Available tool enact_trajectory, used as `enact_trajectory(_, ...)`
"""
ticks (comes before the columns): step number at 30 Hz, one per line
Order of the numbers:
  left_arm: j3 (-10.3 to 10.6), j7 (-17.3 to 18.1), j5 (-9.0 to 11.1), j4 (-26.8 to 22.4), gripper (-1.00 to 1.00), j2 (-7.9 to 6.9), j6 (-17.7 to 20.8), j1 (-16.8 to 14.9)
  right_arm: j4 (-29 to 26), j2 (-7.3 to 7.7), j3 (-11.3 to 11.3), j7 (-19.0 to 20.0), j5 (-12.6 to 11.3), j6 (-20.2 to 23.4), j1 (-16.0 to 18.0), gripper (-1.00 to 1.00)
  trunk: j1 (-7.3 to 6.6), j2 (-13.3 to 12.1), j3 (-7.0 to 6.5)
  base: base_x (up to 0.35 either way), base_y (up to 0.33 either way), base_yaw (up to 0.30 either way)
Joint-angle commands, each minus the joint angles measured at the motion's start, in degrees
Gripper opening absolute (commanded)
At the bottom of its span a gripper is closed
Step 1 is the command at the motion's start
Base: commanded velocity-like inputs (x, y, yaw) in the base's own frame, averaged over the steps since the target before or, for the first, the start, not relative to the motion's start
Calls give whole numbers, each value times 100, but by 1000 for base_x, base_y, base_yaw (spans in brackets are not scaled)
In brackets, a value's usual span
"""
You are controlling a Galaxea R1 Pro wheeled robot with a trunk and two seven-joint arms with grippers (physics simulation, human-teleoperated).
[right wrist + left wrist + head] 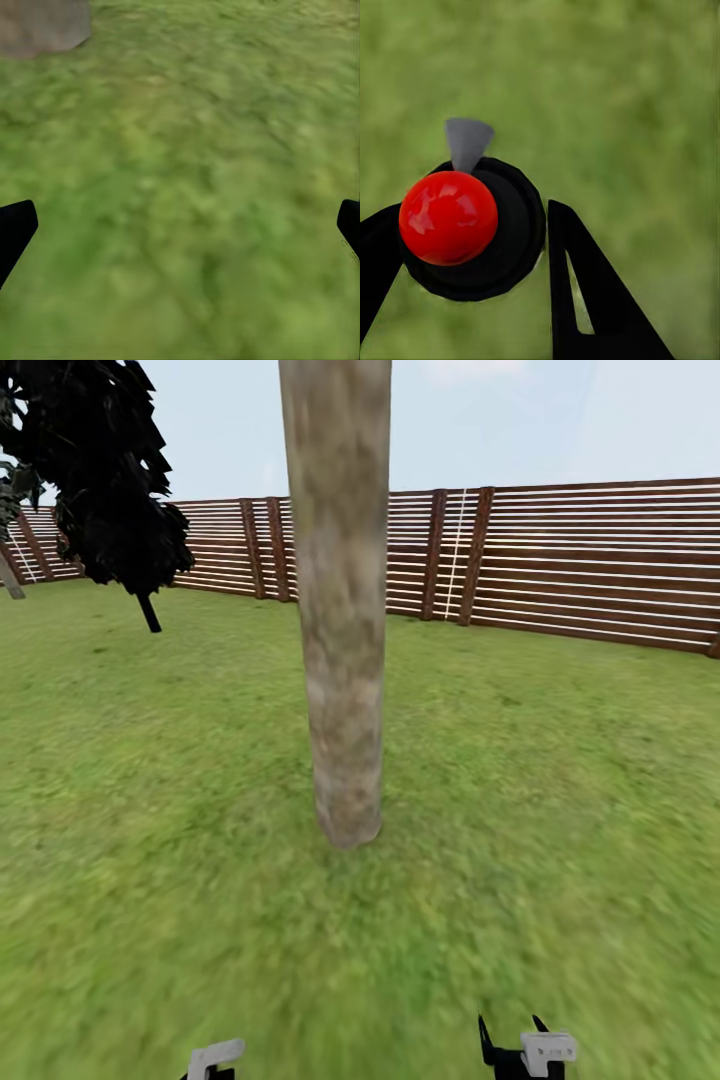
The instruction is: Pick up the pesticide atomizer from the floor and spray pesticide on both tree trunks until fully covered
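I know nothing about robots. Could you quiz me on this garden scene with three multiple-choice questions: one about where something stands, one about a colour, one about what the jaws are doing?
1. Where does the pale tree trunk stand?
A. On the grass, in front of the robot
B. On a wooden deck
C. Behind the fence

2. What colour is the cap of the bottle in the left wrist view?
A. Blue
B. Red
C. Yellow

3. How are the right jaws set?
A. Shut on a bottle
B. Shut on a branch
C. Open, with nothing between them

Answers:
1. A: the tree trunk rises from the grass, with the fence well behind it.
2. B: the pesticide atomizer has a glossy red cap, and the left gripper is closed on its black body.
3. C: the right gripper has its fingers far apart over bare lawn.
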State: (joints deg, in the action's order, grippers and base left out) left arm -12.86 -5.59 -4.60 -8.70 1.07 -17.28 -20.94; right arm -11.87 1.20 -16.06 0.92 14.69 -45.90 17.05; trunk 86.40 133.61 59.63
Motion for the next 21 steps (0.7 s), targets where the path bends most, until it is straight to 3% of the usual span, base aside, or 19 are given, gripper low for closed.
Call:
enact_trajectory(1,2,-4,2,0,-100,-1,-1,1,0,3,0,-1,0,1,0,100,0,0,0,338,0,0)
enact_trajectory(8,30,7,-4,-60,-100,14,10,-5,2,6,2,-17,-2,1,0,100,0,0,0,235,0,0)
enact_trajectory(11,84,110,-179,-155,-100,-84,64,-99,-67,-45,4,0,-4,10,5,100,0,0,0,16,0,0)
enact_trajectory(12,87,330,-541,-192,-100,-282,68,-99,-120,-102,18,25,85,21,46,100,0,0,0,2,0,0)
enact_trajectory(13,89,691,-898,-214,-100,-377,72,-106,-144,-176,61,33,224,29,130,100,0,0,0,0,0,0)
enact_trajectory(15,83,2039,-2229,-242,-100,-508,89,-226,-200,-429,325,42,967,365,590,100,0,0,0,0,0,0)
enact_trajectory(17,77,2665,-3079,-245,-100,-511,100,-267,-208,-694,648,81,1621,1151,901,100,0,0,0,0,0,0)
enact_trajectory(18,75,2926,-3407,-247,-100,-496,110,-294,-213,-796,813,236,1905,1517,1021,100,0,0,0,0,0,0)
enact_trajectory(19,73,3522,-3900,-247,-100,-453,193,-432,-232,-877,1003,1092,2211,1963,1234,100,0,0,0,0,0,0)
enact_trajectory(21,73,4004,-4081,-247,-100,-431,423,-561,-426,-895,1052,1923,2295,2088,1341,100,0,0,0,0,0,0)
